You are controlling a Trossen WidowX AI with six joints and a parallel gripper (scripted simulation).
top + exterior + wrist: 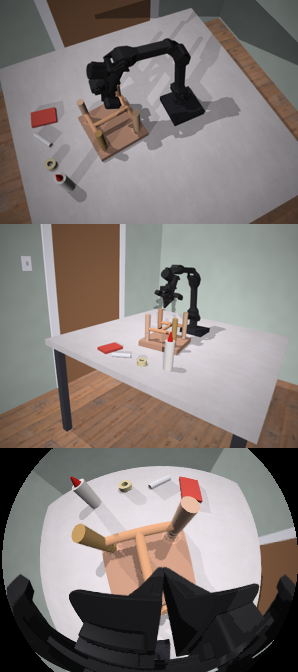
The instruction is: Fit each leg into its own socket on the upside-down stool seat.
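Legs (147, 326) all stand in the seat (153, 344); hand (166, 304) hangs above, closed, empty. Next, I judge: pull away toward the counter's (226, 385) far edge.

Beside the red block (44, 117): white tube (43, 140) just near, tape ring (50, 164) farther, red-capped bottle (64, 181) farthest.

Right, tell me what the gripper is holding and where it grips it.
Nothing. The gripper is shut with its fingers together, empty, hanging above the stool's seat beside the back leg without touching it.
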